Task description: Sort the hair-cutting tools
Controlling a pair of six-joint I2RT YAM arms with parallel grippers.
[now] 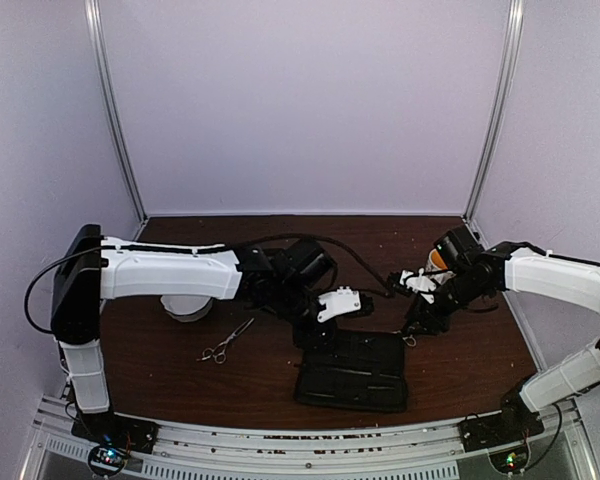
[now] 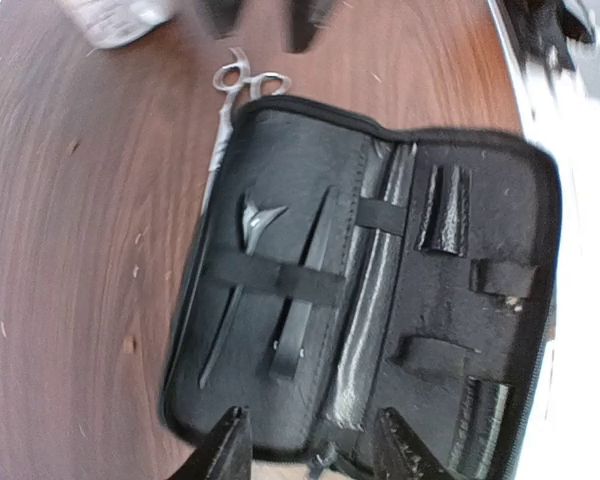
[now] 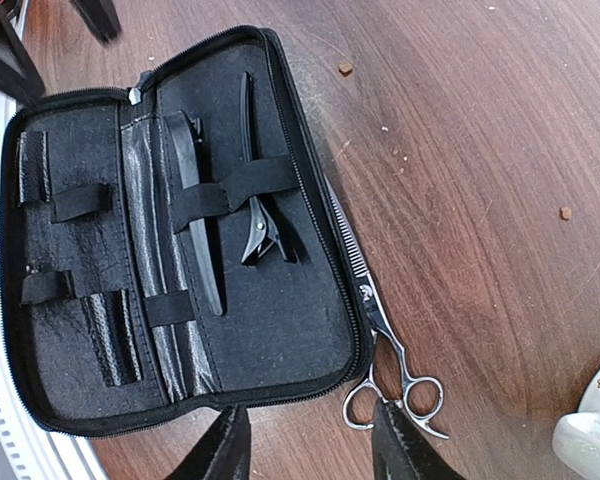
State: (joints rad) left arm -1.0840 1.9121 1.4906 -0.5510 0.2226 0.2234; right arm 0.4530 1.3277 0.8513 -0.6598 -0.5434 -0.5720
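Brown crumb-flecked tabletop point(image 1: 160, 385) holds scissors point(image 1: 226, 342) and open case point(image 1: 352, 370) between lilac walls point(image 1: 300, 100).

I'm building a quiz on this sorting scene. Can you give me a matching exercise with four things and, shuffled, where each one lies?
Things:
1. black clips
2. left scissors
3. right scissors
4. white bowl

Places:
A. alongside the outer edge of the zip case
B. partly hidden beneath the left arm
C. under a strap inside the open case
D. on the bare table, apart from the case

Pairs: 1-C, 2-D, 3-A, 4-B
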